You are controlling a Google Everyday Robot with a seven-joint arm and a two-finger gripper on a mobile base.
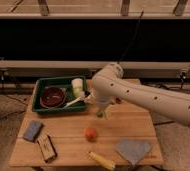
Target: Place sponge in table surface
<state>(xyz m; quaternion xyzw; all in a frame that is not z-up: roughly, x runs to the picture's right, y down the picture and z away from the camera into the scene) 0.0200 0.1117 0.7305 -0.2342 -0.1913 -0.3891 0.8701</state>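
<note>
The sponge (32, 130) is a small blue-grey block lying flat on the table surface (128, 122), near its left edge. My gripper (103, 111) hangs below the white arm over the middle of the table, just right of the green tray. It is well to the right of the sponge and apart from it. A small greenish shape shows at the gripper's tip; I cannot tell what it is.
A green tray (37, 97) at the back left holds a dark red bowl (53, 96), a white cup (78, 86) and a white spoon (74, 102). An orange fruit (91, 133), a brown block (47, 147), a yellow item (103, 161) and a grey-blue cloth (133, 149) lie on the table.
</note>
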